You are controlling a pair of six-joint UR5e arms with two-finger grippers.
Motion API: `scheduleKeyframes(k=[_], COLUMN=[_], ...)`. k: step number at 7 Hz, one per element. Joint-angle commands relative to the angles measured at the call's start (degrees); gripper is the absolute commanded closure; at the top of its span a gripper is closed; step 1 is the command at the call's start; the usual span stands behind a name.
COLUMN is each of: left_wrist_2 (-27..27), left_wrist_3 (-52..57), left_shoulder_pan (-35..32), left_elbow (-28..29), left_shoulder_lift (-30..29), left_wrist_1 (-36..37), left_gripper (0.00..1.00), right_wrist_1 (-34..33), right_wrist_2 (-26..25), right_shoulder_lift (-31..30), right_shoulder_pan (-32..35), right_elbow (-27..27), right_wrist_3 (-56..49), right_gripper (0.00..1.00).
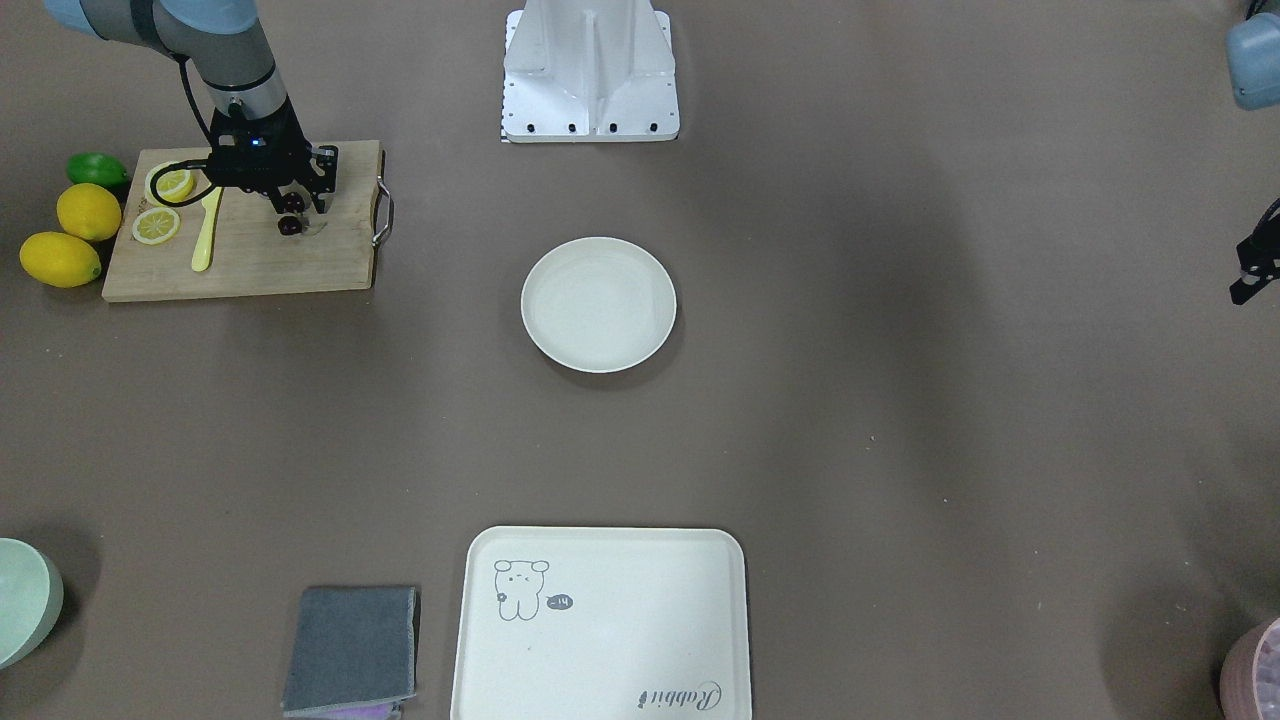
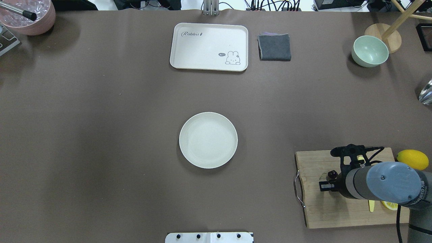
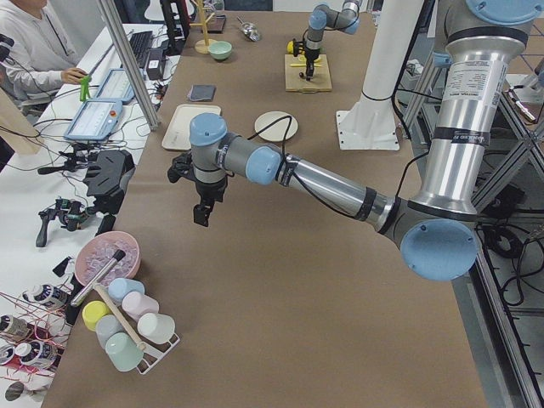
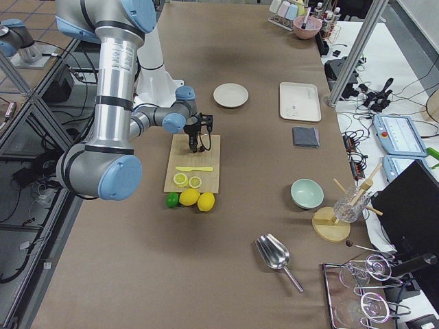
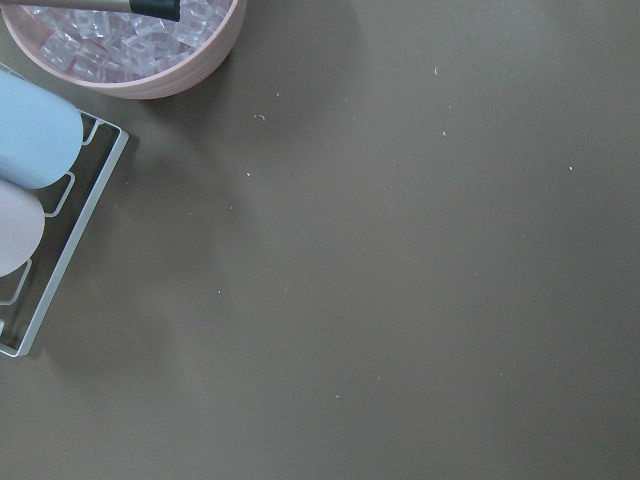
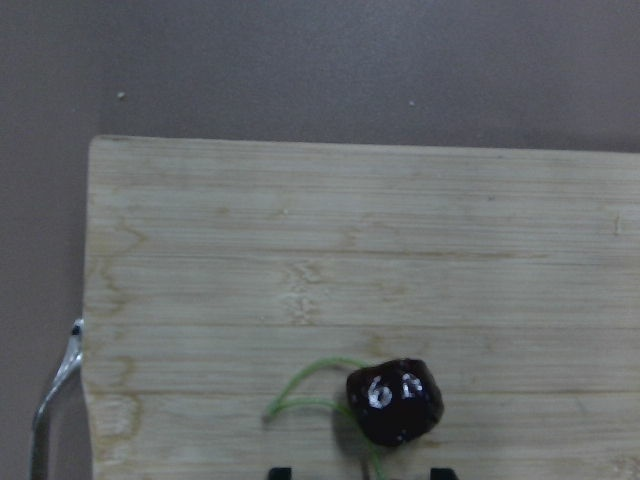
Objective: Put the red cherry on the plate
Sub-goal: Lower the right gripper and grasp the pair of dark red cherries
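The red cherry (image 1: 290, 226) is on the wooden cutting board (image 1: 250, 265) at the robot's right side. In the right wrist view one dark glossy cherry (image 6: 395, 402) lies on the wood, its green stems curling back between the fingertips. My right gripper (image 1: 295, 207) points down over the board and is about half open, still closing. The round cream plate (image 1: 598, 305) sits bare at the table's middle, well apart from the board. My left gripper (image 3: 201, 212) hangs over bare table at the far left end; it is fully open.
On the board lie two lemon slices (image 1: 157, 225) and a yellow utensil (image 1: 207, 235). Two lemons (image 1: 60, 258) and a lime (image 1: 97, 168) sit beside it. A rabbit tray (image 1: 620, 630), grey cloth (image 1: 350, 648) and mint bowl (image 1: 25, 600) line the far edge.
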Motion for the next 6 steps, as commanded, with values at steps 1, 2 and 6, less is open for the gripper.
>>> scheduleKeyframes(k=[1,2,6], left_wrist_2=[-0.1,0.0,-0.1], left_wrist_3=[-0.1,-0.1,-0.1], left_shoulder_pan=[0.0,0.0,0.1], left_elbow=[-0.3,-0.2,-0.4], left_shoulder_lift=[0.1,0.1,0.6], left_wrist_1=[0.0,-0.1,-0.1], left_gripper=[0.02,0.02,0.02], right_wrist_1=[0.0,0.0,-0.1], right_wrist_2=[0.1,0.3,0.7], right_shoulder_lift=[0.0,-0.1,2.1], right_shoulder_pan=[0.9,1.3,3.4], right_elbow=[0.0,0.2,1.2], right_wrist_3=[0.0,0.0,0.0], right_gripper=[0.74,0.92,1.00])
